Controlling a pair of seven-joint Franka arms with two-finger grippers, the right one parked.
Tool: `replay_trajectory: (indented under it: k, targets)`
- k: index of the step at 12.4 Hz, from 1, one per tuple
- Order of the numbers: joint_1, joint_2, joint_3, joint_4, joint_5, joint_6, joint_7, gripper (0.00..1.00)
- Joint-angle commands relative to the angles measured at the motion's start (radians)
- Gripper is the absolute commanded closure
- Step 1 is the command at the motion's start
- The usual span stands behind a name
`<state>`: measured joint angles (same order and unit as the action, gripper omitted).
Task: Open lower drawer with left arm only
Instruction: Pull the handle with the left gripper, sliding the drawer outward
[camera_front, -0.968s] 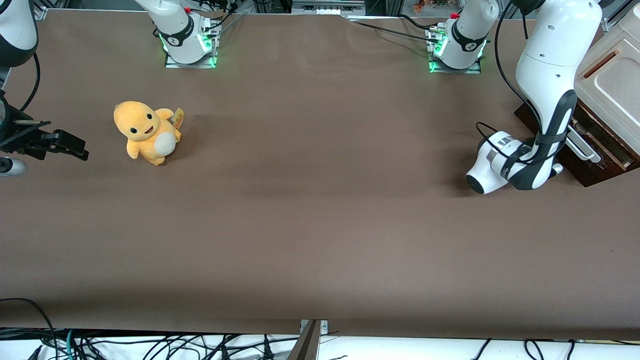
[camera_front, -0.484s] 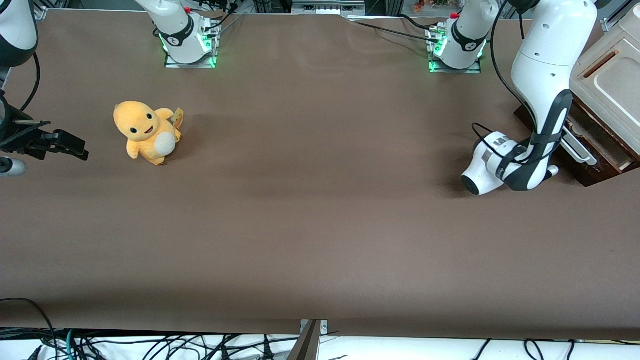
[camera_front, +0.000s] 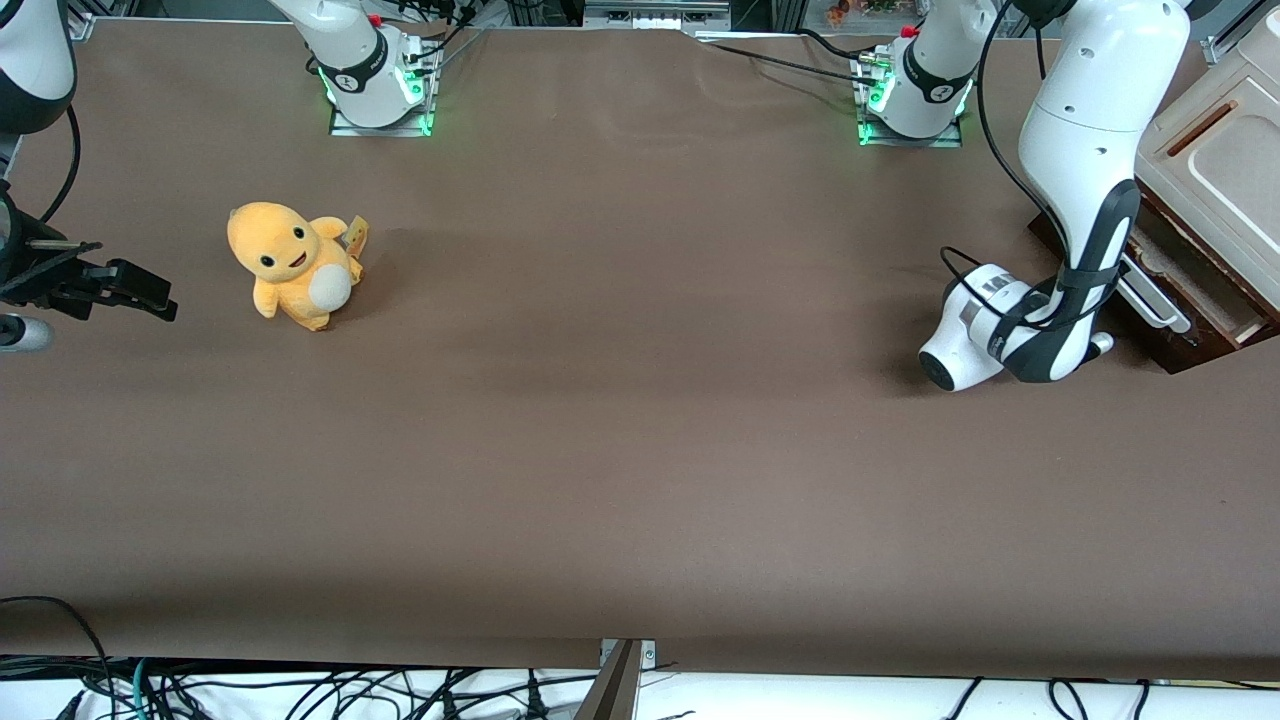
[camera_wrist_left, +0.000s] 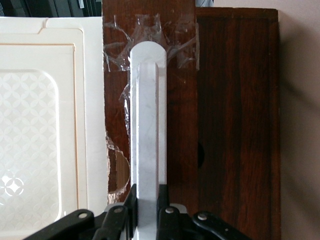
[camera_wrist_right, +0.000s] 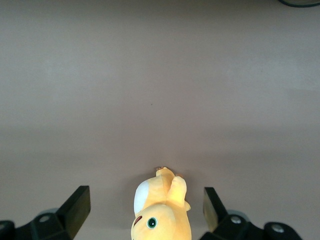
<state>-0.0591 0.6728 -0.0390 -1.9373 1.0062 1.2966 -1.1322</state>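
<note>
**Pincer clamped on the lower drawer's handle**

From the wrist camera I see my gripper clenched on the whitish bar handle, one black finger pressed against each side; the fingertips are in view near the bottom of the frame. The handle sits on the dark brown front of the lower drawer, with crinkled clear tape around its rounded end. Beside it lies the cream panel.

In the front view the left arm hides the gripper entirely. The drawer stands partly pulled out at the working arm's end of the table, pale wood showing inside. A yellow plush toy sits well apart, toward the parked arm's end.
</note>
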Motion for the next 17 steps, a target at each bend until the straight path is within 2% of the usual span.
replay_trajectory:
  k: [1, 8, 14, 17]
  targets:
    - [-0.039, 0.007, -0.005, 0.03, -0.055, -0.023, 0.011, 1.0]
    - [-0.073, 0.013, -0.005, 0.06, -0.096, -0.04, 0.012, 1.0]
    - [-0.097, 0.022, -0.005, 0.086, -0.101, -0.074, 0.048, 1.0]
    - [-0.117, 0.036, -0.005, 0.106, -0.13, -0.089, 0.046, 1.0]
